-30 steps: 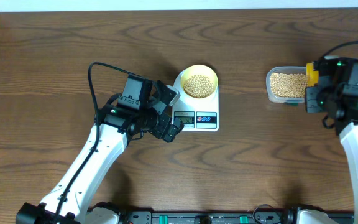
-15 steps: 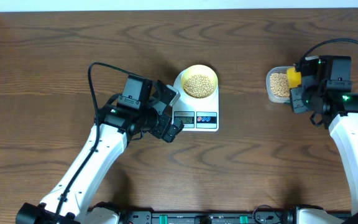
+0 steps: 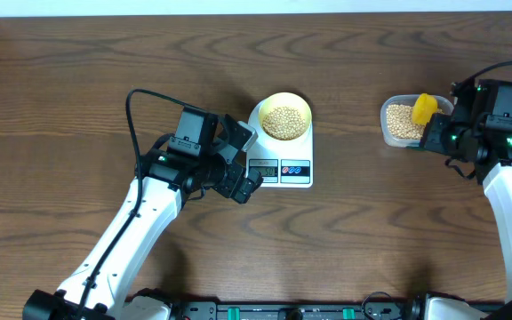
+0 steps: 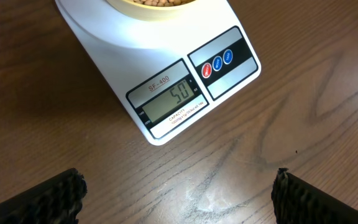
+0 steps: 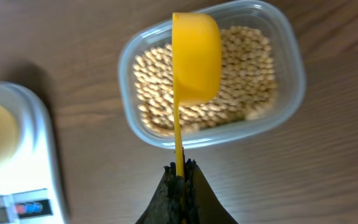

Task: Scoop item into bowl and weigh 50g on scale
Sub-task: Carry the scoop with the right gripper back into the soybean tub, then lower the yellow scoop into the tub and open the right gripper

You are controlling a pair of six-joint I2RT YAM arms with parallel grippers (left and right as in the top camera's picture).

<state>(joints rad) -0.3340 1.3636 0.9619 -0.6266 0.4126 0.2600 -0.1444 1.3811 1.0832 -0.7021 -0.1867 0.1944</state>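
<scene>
Since a second ago the right arm has swung inward and the yellow scoop [image 3: 424, 109] has moved from the tub's right edge to above its middle; the left arm has not shifted. The right gripper [image 5: 180, 180] is clamped on the scoop's thin handle, with the cup held over the beans [image 5: 247, 74] in the clear plastic tub [image 5: 296, 87]. Whether the cup holds any beans cannot be told. On the wooden surface [image 3: 105, 71], well apart from the tub, the white scale [image 3: 278, 169] carries the pale-yellow bowl [image 3: 284, 96], filled with beans. Its display [image 4: 173, 99] reads 50. The left gripper [image 4: 178, 193] hovers just in front of the scale, fingers spread wide, holding nothing.
</scene>
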